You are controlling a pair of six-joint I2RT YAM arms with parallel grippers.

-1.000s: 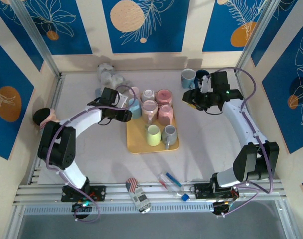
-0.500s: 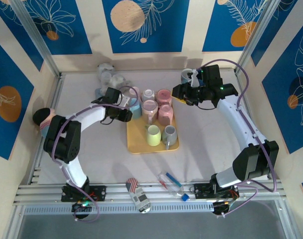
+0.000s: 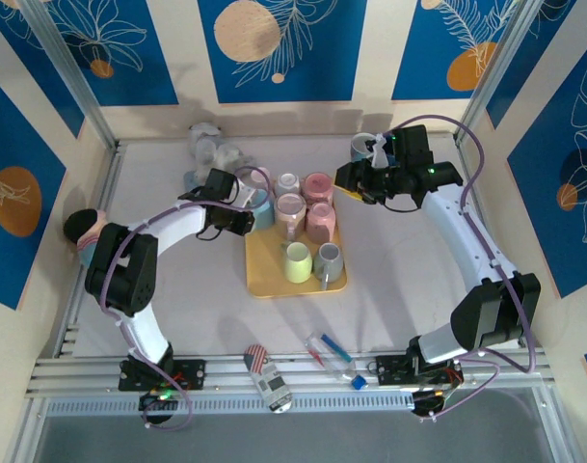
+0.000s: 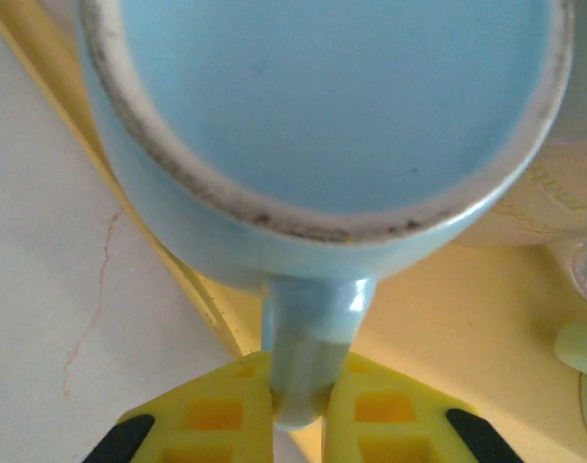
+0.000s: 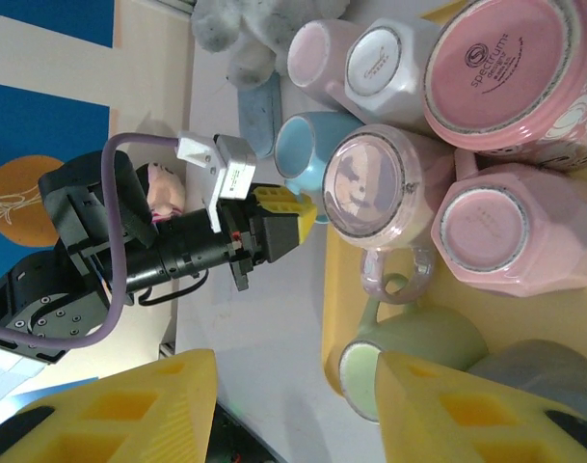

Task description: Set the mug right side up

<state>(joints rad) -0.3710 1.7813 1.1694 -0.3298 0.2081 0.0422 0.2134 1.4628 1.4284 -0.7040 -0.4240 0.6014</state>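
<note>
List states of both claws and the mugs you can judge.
left claw: shut on the handle of the light blue mug.
right claw: open, holding nothing.
light blue mug: upside down, base up.
big pink mug: upside down, base up.
white mug: upside down, base up.

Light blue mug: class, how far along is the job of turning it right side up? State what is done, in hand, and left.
Done: the left gripper is shut on the light blue mug's handle. In hand: the mug is base-up at the yellow tray's edge, not yet turned. Left: lift it, flip it, set it down opening-up.
</note>
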